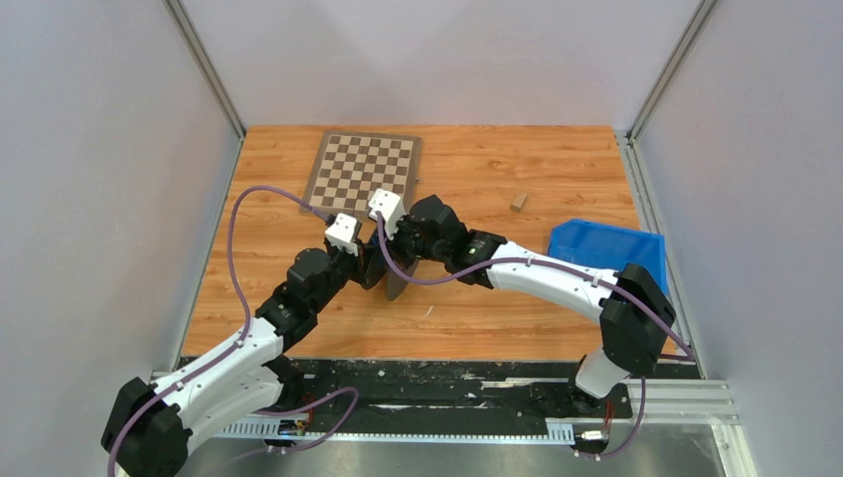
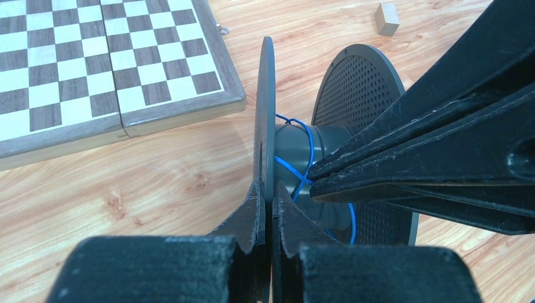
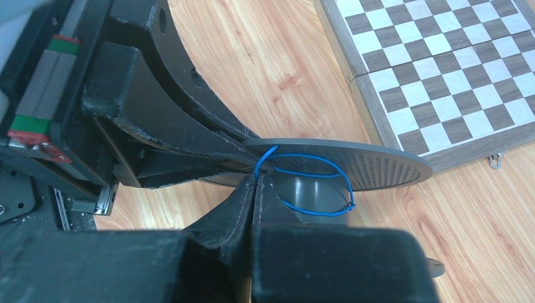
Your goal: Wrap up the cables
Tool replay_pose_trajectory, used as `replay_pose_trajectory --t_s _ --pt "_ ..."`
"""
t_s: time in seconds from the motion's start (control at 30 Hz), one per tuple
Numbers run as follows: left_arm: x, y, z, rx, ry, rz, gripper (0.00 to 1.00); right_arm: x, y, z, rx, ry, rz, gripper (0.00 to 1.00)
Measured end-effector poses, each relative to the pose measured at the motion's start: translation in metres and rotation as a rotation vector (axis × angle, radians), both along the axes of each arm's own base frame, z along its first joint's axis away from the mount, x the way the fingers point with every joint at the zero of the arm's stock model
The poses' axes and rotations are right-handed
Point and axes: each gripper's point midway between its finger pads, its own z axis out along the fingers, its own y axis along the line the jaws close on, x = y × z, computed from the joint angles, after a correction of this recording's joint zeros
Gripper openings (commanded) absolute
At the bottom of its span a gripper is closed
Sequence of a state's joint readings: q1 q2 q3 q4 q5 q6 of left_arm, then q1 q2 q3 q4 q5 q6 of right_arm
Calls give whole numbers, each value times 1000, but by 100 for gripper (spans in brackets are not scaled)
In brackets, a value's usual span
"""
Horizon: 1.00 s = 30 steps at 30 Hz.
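Observation:
The cable is a thin blue wire, looped loosely round the core of a dark grey spool. The spool stands on edge in the left wrist view, with the wire between its two flanges. My left gripper is shut on the rim of the near flange. My right gripper is shut on the blue wire next to the core. In the top view both grippers meet at the spool at mid table, the left gripper and the right gripper close together.
A folding chessboard lies at the back centre, just beyond the spool. A small wooden block lies to the back right. A blue bin stands at the right edge. Grey walls enclose the table.

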<state>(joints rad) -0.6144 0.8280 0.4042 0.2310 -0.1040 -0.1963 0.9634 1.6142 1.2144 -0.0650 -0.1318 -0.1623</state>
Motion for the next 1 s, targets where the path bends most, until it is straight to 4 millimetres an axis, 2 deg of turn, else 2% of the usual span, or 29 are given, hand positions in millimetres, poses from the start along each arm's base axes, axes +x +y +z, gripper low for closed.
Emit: replay_pose_trajectory --t_s 0.37,1.0 --pt "-2 -4 0 -7 -11 -30 0 10 1 -2 -1 11 -59 0" --pt "-1 -2 0 -1 -16 -21 0 8 1 -6 -43 54 -63 0"
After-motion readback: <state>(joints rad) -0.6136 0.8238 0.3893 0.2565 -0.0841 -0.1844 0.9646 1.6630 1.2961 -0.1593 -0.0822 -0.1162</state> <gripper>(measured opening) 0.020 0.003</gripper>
